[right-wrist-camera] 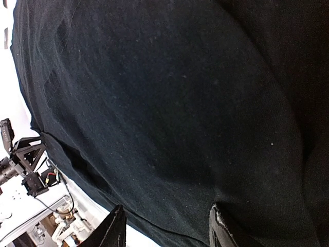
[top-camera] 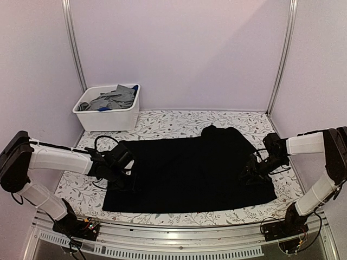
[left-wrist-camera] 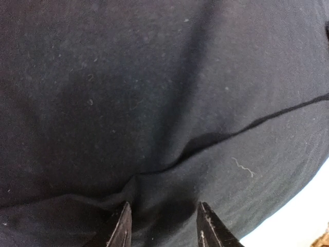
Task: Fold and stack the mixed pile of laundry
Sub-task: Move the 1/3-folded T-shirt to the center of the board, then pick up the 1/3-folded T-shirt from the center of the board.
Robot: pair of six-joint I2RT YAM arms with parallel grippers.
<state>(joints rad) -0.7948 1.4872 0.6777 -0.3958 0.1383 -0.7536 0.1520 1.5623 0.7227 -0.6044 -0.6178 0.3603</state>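
A black T-shirt (top-camera: 190, 173) lies spread flat across the table and fills both wrist views (left-wrist-camera: 154, 103) (right-wrist-camera: 180, 103). My left gripper (top-camera: 126, 181) rests on its left edge. In the left wrist view its jaws (left-wrist-camera: 164, 218) stand apart, tips pressed into the cloth, with a small wrinkle of fabric between them. My right gripper (top-camera: 249, 174) is low over the shirt's right side. Its jaws (right-wrist-camera: 167, 224) are apart on the cloth near the hem, closed on nothing. A grey garment (top-camera: 116, 97) and a bit of bright blue cloth (top-camera: 104, 109) lie in the bin.
The white plastic bin (top-camera: 108, 122) stands at the back left corner on the leaf-patterned table cover (top-camera: 179, 122). Purple walls close in the back and both sides. A metal rail (top-camera: 179, 250) runs along the near edge between the arm bases.
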